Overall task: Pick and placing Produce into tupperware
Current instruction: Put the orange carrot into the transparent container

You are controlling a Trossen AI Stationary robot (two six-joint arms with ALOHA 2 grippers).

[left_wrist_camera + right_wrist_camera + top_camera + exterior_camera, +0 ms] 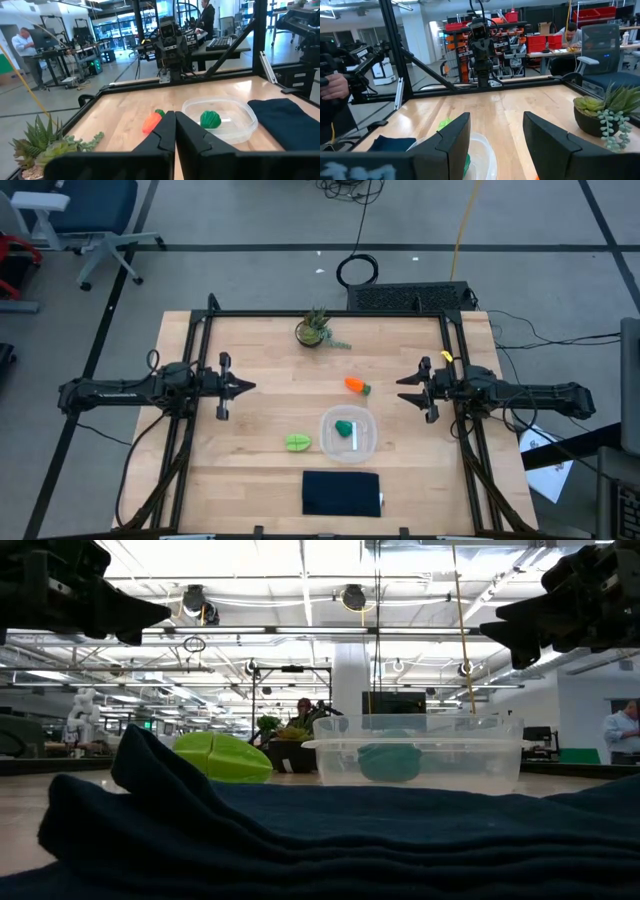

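The clear tupperware [348, 434] sits right of the table's centre, with the dark green lump [344, 427] lying inside it [210, 119]. The orange carrot [356, 386] lies on the wood just beyond it, green tip to the right. The lime-green leafy piece [298, 443] lies flat on the table left of the tupperware. My left gripper [250, 387] hovers shut at the table's left side, pointing right. My right gripper [401, 388] hovers open at the right side, right of the carrot, pointing left.
A small potted plant [315, 330] stands near the far edge. A dark folded cloth pad [341, 492] lies at the near edge, in front of the tupperware. Black frame rails [200, 330] run along the table's sides. People work at desks in the room beyond.
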